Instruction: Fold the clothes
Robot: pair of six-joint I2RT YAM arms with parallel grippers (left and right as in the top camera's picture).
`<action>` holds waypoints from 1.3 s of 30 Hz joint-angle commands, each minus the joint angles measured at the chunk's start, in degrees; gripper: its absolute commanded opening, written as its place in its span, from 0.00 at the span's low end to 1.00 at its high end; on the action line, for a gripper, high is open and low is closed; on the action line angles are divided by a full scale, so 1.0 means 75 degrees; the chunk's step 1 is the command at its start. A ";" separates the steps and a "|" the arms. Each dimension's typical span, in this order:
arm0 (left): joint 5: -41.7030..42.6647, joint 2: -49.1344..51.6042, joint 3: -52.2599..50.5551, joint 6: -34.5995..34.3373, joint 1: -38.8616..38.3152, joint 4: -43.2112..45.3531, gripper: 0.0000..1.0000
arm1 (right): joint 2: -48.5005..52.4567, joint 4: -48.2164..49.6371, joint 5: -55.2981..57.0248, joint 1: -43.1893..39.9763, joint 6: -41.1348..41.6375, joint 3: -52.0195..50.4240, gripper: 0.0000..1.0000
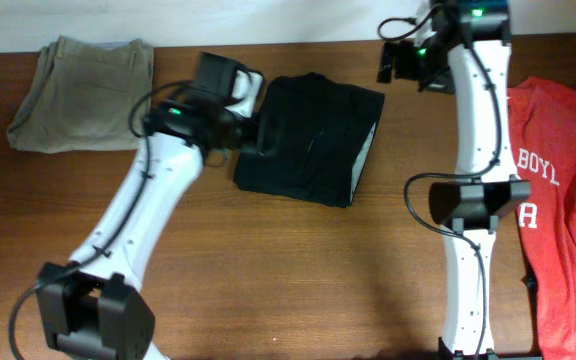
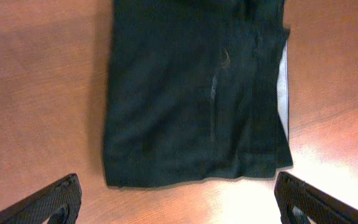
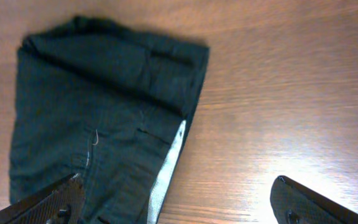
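Note:
Folded black shorts (image 1: pixel 313 140) lie flat at mid-table, a strip of pale grey lining showing along their right edge (image 2: pixel 283 93). My left gripper (image 1: pixel 253 135) hovers at the shorts' left edge, open and empty; its fingers (image 2: pixel 179 202) frame bare wood just short of the shorts (image 2: pixel 191 93). My right gripper (image 1: pixel 400 60) is raised at the back, right of the shorts, open and empty (image 3: pixel 179 205); bare wood lies below it. Folded khaki trousers (image 1: pixel 83 90) rest at the far left. A red T-shirt (image 1: pixel 568 200) with white lettering lies spread at the right.
The wooden table (image 1: pixel 298 270) spans the view. The right arm's column (image 1: pixel 478 200) stands between the shorts and the T-shirt. The left arm's base (image 1: pixel 93 310) is at the front left. A pale wall (image 1: pixel 168 20) runs along the table's back edge.

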 commanded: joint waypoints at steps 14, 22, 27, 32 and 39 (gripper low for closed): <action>0.0577 0.2072 0.0017 0.0854 0.0650 0.1754 0.99 | -0.4774 -0.0047 0.2728 -0.1221 -0.0405 0.0128 0.99; 0.1536 0.3092 0.0023 0.1084 0.0641 0.2413 0.99 | -0.4727 -0.0044 0.2754 -0.2270 -0.0408 0.0128 0.99; 0.1515 0.3413 0.0023 0.1081 0.0641 0.2766 0.99 | -0.4727 -0.0041 0.2751 -0.2407 -0.0405 0.0128 0.99; 0.1740 0.3660 0.0023 0.1049 0.0641 0.2894 0.99 | -0.4727 -0.0044 0.2748 -0.2393 -0.0405 0.0128 0.99; 0.2719 0.4074 0.0023 0.1046 0.0641 0.2958 0.93 | -0.4727 -0.0041 0.2748 -0.2393 -0.0405 0.0128 0.99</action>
